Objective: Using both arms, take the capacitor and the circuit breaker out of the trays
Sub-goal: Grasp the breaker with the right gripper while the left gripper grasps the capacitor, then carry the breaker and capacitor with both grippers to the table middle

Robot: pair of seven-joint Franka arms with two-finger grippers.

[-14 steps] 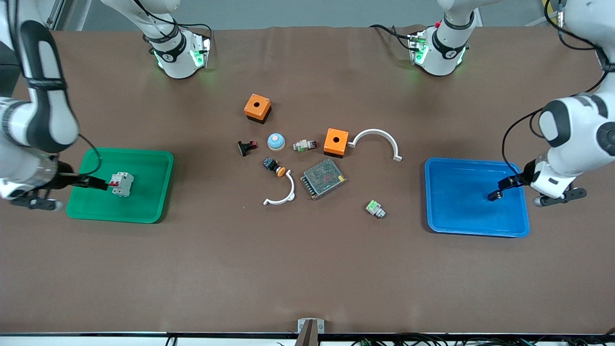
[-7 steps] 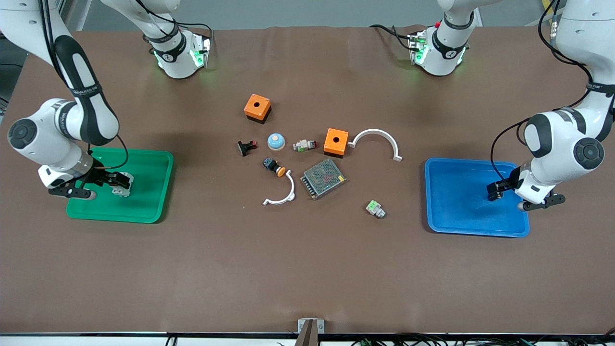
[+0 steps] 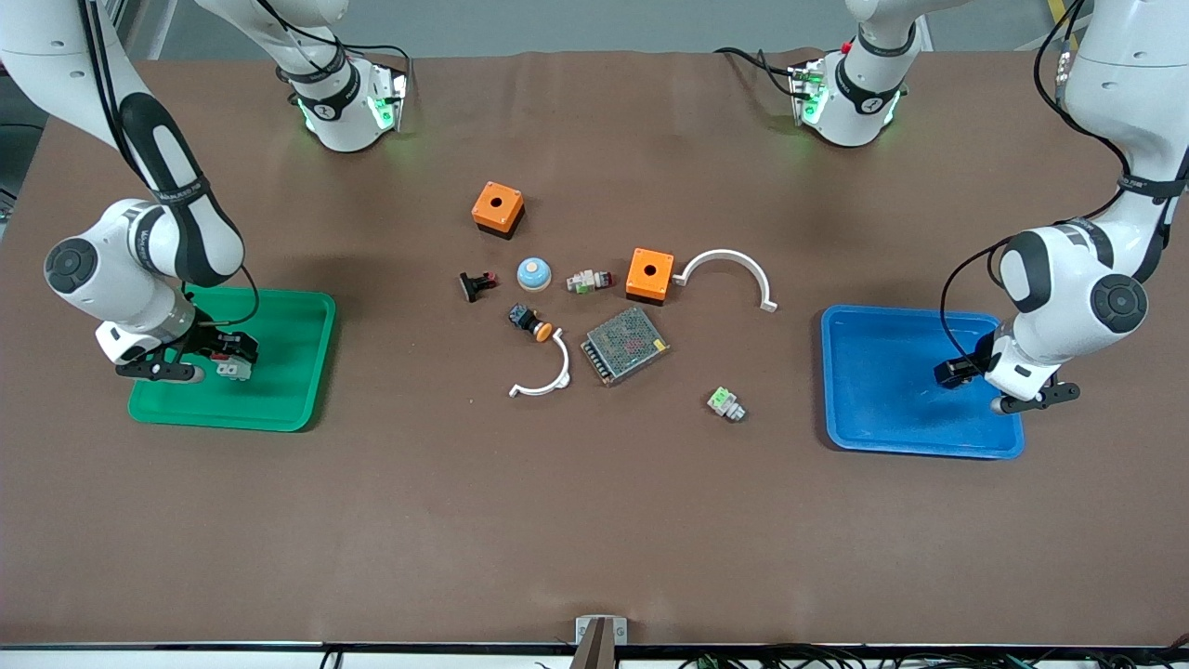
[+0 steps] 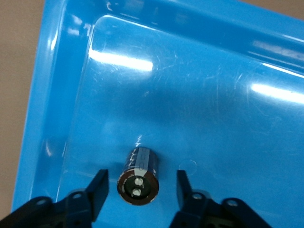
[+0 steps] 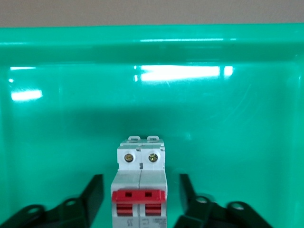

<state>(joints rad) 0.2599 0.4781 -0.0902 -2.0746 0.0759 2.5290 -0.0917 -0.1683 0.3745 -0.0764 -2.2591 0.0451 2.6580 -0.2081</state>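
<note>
The breaker (image 3: 235, 369), a light-grey block with red levers, lies in the green tray (image 3: 279, 409) at the right arm's end of the table. My right gripper (image 3: 230, 355) is low over it, open, with a finger on each side and gaps showing in the right wrist view, around the breaker (image 5: 140, 185) on the tray (image 5: 142, 42). The capacitor (image 4: 138, 174), a small black cylinder, lies in the blue tray (image 4: 190, 95). My left gripper (image 4: 141, 189) is open around it without touching. In the front view the left gripper (image 3: 947, 373) is low in the blue tray (image 3: 882, 432).
Between the trays lie two orange boxes (image 3: 497, 208) (image 3: 649, 273), a blue-domed button (image 3: 534, 272), a black clip with red (image 3: 477, 283), a black button with orange cap (image 3: 531, 322), two white arcs (image 3: 734, 263) (image 3: 546, 381), a metal mesh box (image 3: 625, 345) and green-and-white connectors (image 3: 725, 402).
Both arms have swung in and lowered into their trays. The breaker was already lying on the green tray floor and the capacitor on the blue one; the fingers now stand around them.
</note>
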